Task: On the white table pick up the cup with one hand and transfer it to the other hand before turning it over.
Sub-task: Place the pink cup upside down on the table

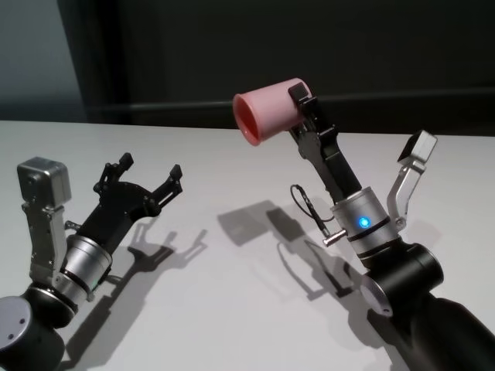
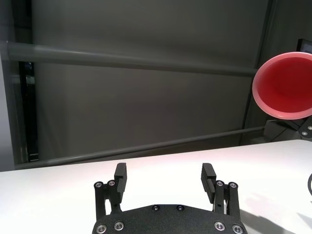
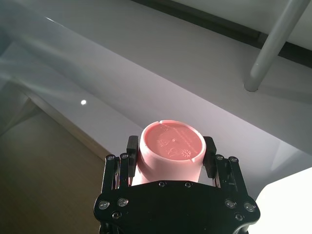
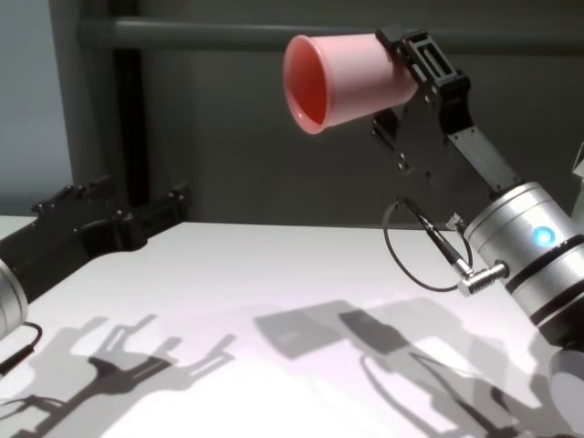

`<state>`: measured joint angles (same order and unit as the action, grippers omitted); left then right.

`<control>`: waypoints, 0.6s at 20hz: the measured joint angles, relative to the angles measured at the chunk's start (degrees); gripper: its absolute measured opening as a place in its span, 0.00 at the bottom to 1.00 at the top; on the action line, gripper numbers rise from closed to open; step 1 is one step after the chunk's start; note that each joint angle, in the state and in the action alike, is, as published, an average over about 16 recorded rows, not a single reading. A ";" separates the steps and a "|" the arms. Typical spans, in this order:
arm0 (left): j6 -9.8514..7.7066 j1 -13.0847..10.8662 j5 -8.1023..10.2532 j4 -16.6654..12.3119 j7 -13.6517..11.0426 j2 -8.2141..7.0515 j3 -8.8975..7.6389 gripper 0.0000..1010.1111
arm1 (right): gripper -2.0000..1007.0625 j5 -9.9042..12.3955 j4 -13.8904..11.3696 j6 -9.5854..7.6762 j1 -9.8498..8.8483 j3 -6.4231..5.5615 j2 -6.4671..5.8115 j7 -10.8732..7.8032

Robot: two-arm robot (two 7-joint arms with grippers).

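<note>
Two black multi-finger grippers differ: the right one (image 1: 300,99) clamps the plain pink plastic tumbler (image 1: 268,109) high above the broad white tabletop (image 1: 232,270), so rotate slowly, grip firm, while the spread, empty left one (image 1: 147,179) stays well apart.

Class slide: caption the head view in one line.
Right pincer holds the pink cup sideways above the white table; left pincer open.

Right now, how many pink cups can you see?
1. The cup is up in the air above the white table, lying sideways in the right tool. No other cup shows anywhere.
</note>
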<state>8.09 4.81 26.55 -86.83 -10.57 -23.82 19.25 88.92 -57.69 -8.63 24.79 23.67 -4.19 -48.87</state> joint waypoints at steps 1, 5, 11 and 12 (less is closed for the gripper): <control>0.69 -0.31 0.11 0.40 0.01 0.47 -0.23 0.99 | 0.77 0.00 0.00 0.00 0.00 0.00 0.00 0.00; 3.30 -1.18 0.68 2.21 -0.52 2.17 -0.99 0.99 | 0.77 0.00 0.00 0.00 0.00 0.00 0.00 0.00; 5.70 -1.43 1.29 4.55 -2.20 3.63 -1.55 0.99 | 0.77 0.00 0.00 0.00 0.00 0.00 0.00 0.00; 5.99 -1.44 1.38 4.86 -2.47 3.80 -1.62 0.99 | 0.77 0.00 0.00 0.00 0.00 0.00 0.00 0.00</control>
<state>14.08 3.38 27.93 -81.97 -13.04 -20.03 17.63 88.92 -57.69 -8.64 24.79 23.67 -4.19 -48.87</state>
